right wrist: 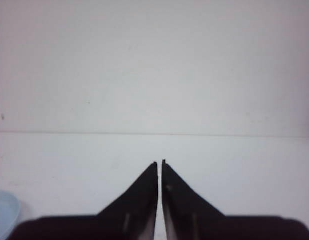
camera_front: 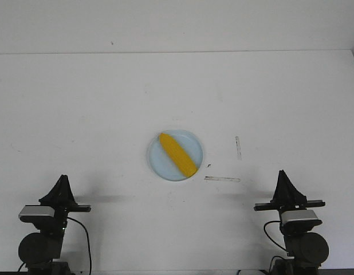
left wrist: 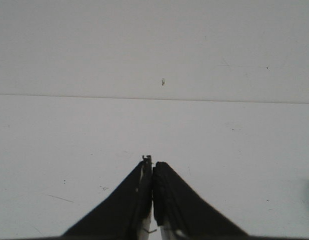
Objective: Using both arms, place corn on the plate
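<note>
Both arms sit nearest, low at the front edge: the left gripper (camera_front: 62, 182) and the right gripper (camera_front: 283, 177) each point forward with jaws closed tip to tip on nothing, which the wrist views confirm (left wrist: 152, 167) (right wrist: 160, 165). Beyond them spreads the white table (camera_front: 79, 103), bare apart from a few tape scraps and scuffs right of centre. At its middle rests the pale blue plate (camera_front: 160, 163), well apart from both grippers; its rim just shows at the corner of the right wrist view (right wrist: 3, 210). Smallest is the yellow corn (camera_front: 178, 154), lying diagonally across the plate, fully within the rim. By the look of things the placing is done. As a toy cob it is probably light, stiff and somewhat slick, so each gripper would best pinch near one end, across the narrow width
</note>
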